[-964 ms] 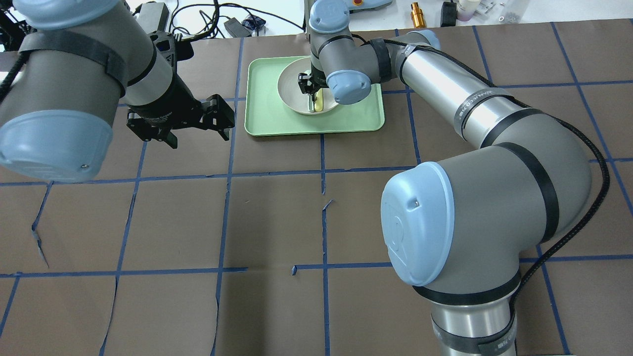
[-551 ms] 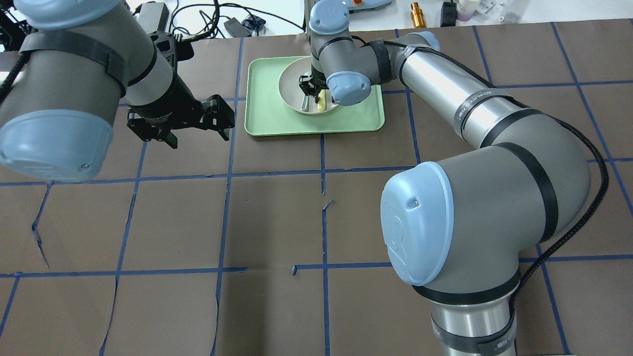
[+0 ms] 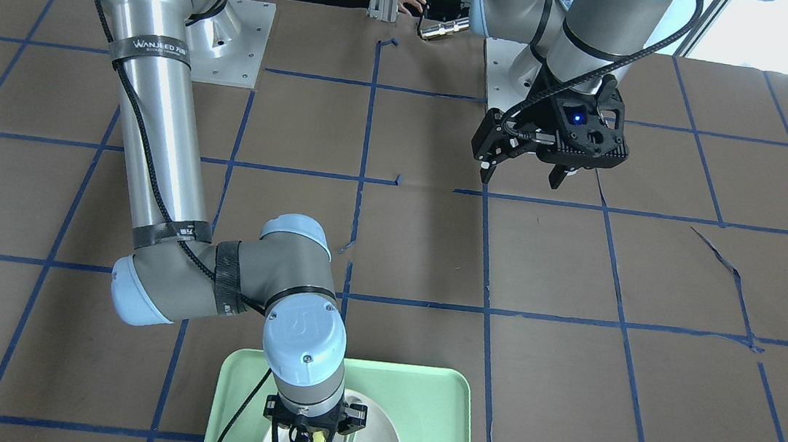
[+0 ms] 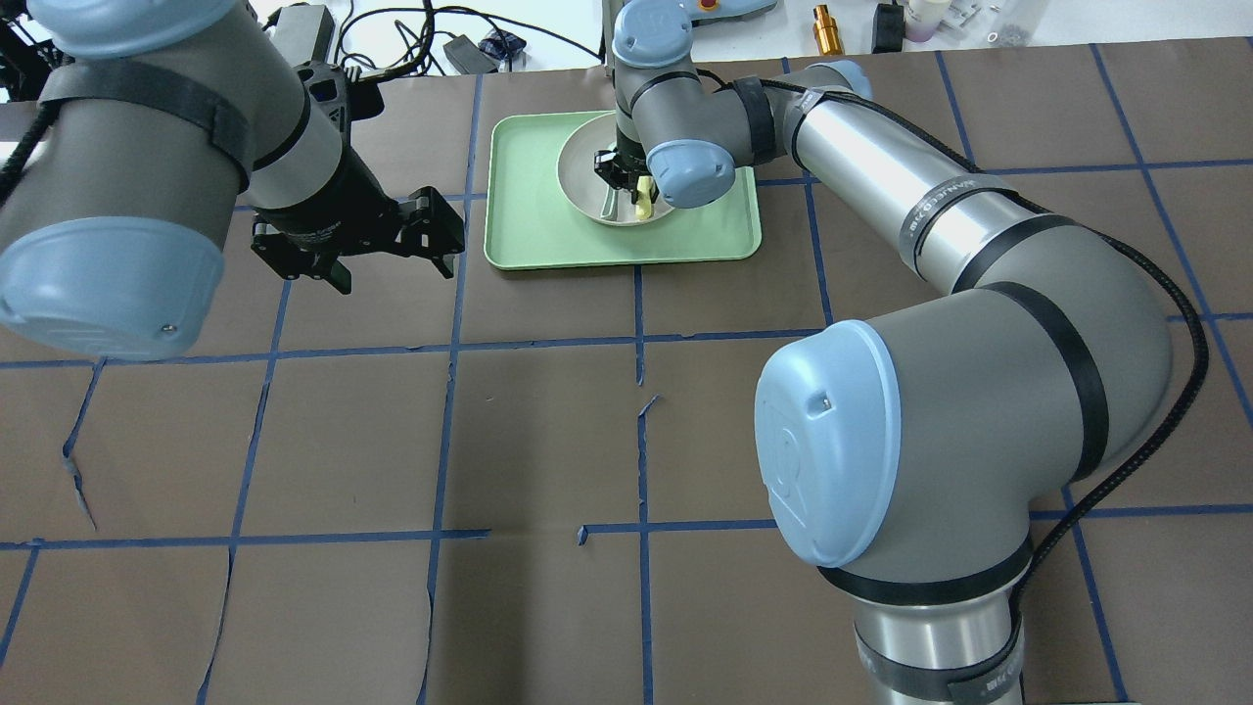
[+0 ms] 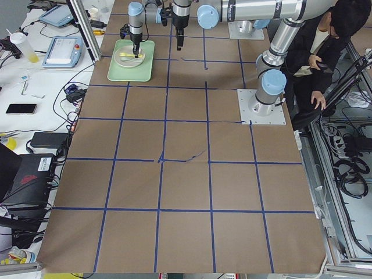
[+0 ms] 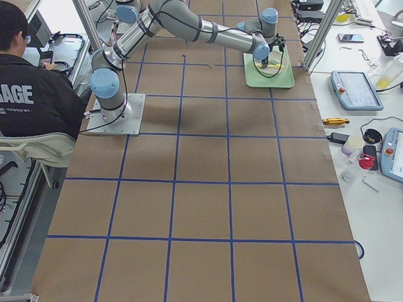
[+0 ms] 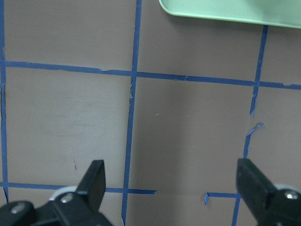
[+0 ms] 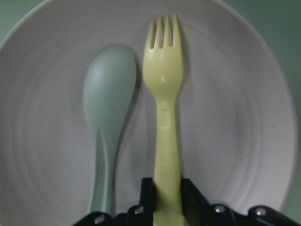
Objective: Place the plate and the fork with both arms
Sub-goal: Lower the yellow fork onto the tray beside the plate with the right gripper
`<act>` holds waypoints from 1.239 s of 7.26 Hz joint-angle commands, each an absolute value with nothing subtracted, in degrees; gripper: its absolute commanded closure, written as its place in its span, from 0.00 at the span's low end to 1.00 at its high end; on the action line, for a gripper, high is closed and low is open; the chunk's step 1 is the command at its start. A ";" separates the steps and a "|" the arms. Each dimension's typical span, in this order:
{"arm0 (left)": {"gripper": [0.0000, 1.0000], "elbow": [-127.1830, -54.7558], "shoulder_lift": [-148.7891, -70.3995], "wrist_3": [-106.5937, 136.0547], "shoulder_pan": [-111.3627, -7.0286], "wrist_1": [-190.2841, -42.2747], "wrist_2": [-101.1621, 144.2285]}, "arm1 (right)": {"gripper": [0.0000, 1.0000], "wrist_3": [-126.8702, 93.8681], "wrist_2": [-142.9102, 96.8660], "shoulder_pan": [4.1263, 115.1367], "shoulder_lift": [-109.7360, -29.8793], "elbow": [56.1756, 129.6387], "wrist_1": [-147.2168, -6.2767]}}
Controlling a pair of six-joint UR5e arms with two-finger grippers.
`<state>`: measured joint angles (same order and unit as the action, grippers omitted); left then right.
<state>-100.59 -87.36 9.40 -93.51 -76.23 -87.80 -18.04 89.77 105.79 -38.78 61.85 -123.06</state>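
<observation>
The off-white plate [image 4: 583, 192] sits in the mint-green tray [image 4: 548, 245]. The pale-yellow fork [image 8: 163, 117] lies over the plate next to a grey-green spoon [image 8: 106, 108]. My right gripper [image 4: 617, 178] reaches straight down over the plate and is shut on the fork's handle, as the right wrist view shows. The fork is not yet lifted off the plate [image 8: 235, 117]. The fork also shows in the overhead view [image 4: 643, 199]. My left gripper [image 4: 392, 269] is open and empty above bare table left of the tray; it also shows in the front-facing view [image 3: 521, 179].
The tray stands at the table's far edge from the robot, near the middle. Brown paper with a blue tape grid covers the table [image 4: 538, 441]. Cables and small devices [image 4: 470, 49] lie beyond the far edge. A person [image 6: 31, 85] sits behind the robot's base.
My right gripper has closed on the fork. The left arm has not moved.
</observation>
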 commanded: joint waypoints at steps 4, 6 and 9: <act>0.00 -100.63 -87.63 9.40 -93.52 -76.03 -87.63 | 0.69 -6.63 89.56 98.20 -45.87 65.19 -118.30; 0.00 -100.63 -87.80 9.40 -93.52 -76.03 -87.54 | 0.69 -5.71 89.47 97.65 -45.18 68.10 -119.09; 0.00 -100.63 -87.80 9.40 -93.52 -76.03 -87.54 | 0.36 -5.98 86.22 97.65 -44.73 71.09 -121.54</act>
<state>-100.63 -87.80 9.40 -93.51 -76.03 -87.54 -6.04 87.15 97.68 -44.72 69.38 -120.05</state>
